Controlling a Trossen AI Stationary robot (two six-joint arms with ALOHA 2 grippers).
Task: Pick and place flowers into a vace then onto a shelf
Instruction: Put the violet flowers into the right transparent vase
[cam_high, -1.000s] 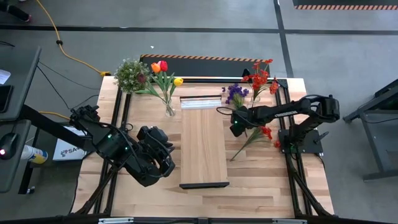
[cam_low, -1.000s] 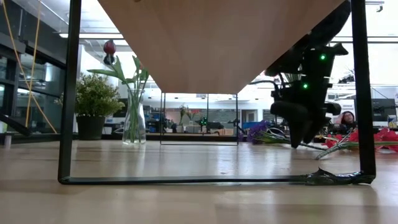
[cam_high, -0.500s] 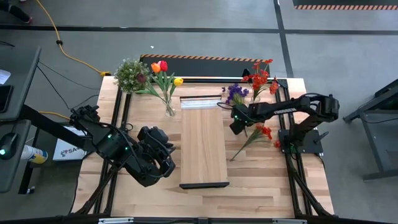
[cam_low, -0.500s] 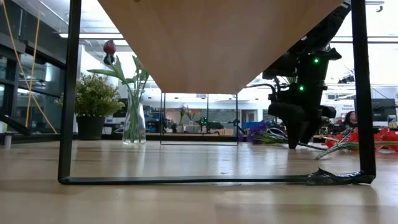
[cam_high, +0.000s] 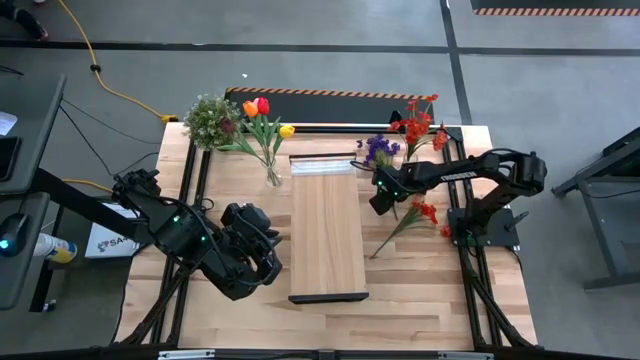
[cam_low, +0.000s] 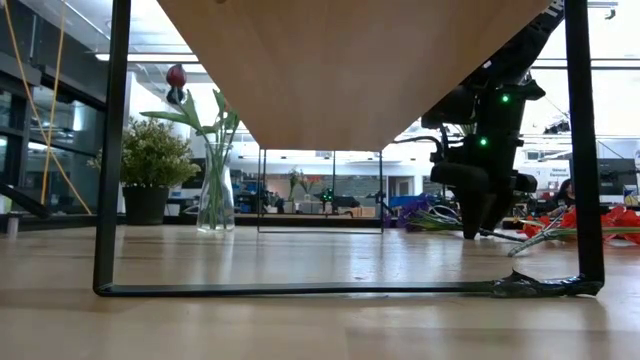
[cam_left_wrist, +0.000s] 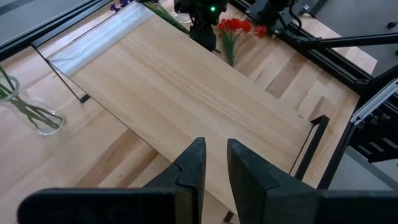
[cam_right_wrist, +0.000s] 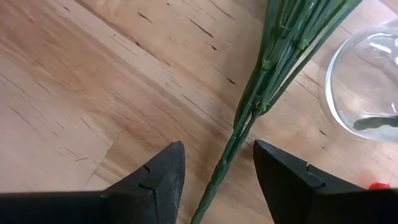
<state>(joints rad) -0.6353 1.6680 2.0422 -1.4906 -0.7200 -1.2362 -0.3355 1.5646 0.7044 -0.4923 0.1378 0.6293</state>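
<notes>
The purple sprig (cam_high: 377, 149) lies on the table right of the shelf (cam_high: 327, 235), its bundled green stems (cam_right_wrist: 258, 102) running between my right gripper's (cam_high: 379, 203) fingers, which stand apart, not clamped. Red sprays (cam_high: 420, 127) lie near. Tulips (cam_high: 260, 108) stand in the vase (cam_high: 273, 178). My left gripper (cam_left_wrist: 213, 168) waits left of the shelf, fingers slightly apart, empty. A second glass vessel (cam_right_wrist: 367, 87) is cut off.

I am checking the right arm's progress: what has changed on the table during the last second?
The right gripper barely moved, its open fingers now around a green stem, not yet gripping it. The left gripper, the vase of tulips and the shelf stayed put.
</notes>
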